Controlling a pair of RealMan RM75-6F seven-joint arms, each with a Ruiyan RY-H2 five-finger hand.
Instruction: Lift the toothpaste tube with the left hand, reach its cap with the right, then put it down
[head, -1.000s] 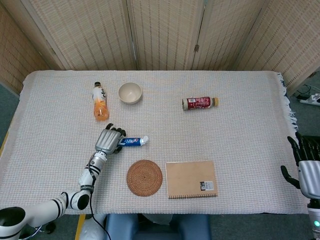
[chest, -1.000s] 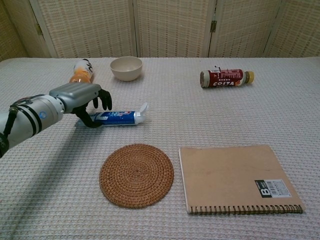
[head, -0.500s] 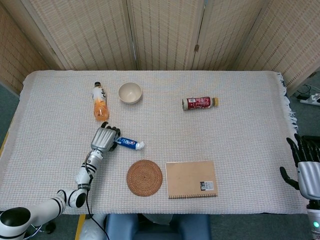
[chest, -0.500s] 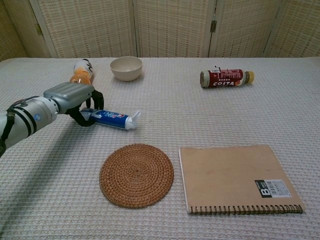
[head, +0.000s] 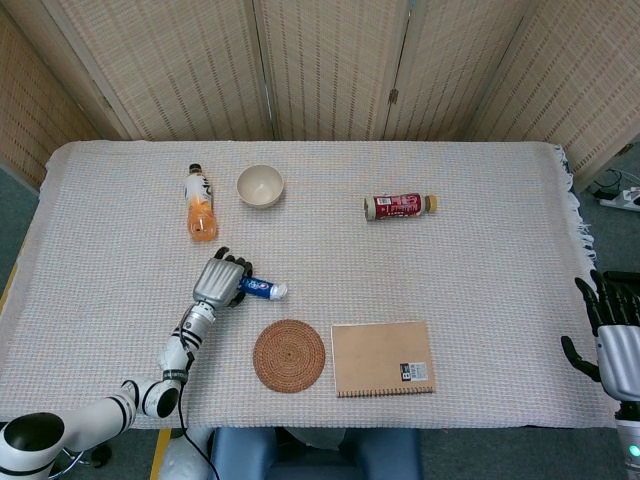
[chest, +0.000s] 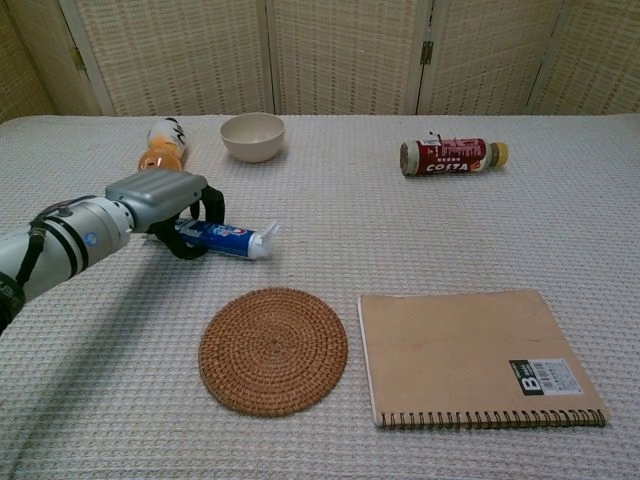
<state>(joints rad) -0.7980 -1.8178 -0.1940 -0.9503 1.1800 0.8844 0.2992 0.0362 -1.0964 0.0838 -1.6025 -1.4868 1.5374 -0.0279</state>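
Observation:
The toothpaste tube (head: 262, 290) (chest: 232, 238) is blue and white and lies on the cloth at centre left. Its white cap (chest: 266, 243) points right. My left hand (head: 220, 283) (chest: 162, 194) sits over the tube's tail end, with dark fingers (chest: 214, 206) curled over it and the thumb under it, gripping it. The tube still looks low on the cloth. My right hand (head: 612, 335) hangs off the table's right edge in the head view, fingers spread and holding nothing, far from the cap. It does not show in the chest view.
An orange drink bottle (head: 200, 203) (chest: 163, 143) and a cream bowl (head: 260, 185) (chest: 252, 135) lie behind the left hand. A red bottle (head: 400, 206) (chest: 450, 156) lies at back right. A woven coaster (head: 289, 355) (chest: 273, 350) and brown notebook (head: 383, 358) (chest: 475, 355) are near the front edge.
The tube has pivoted, its cap end swinging toward the front edge. My left hand drew left, then came back right over the tail with its fingers closing around it. The right hand stayed put.

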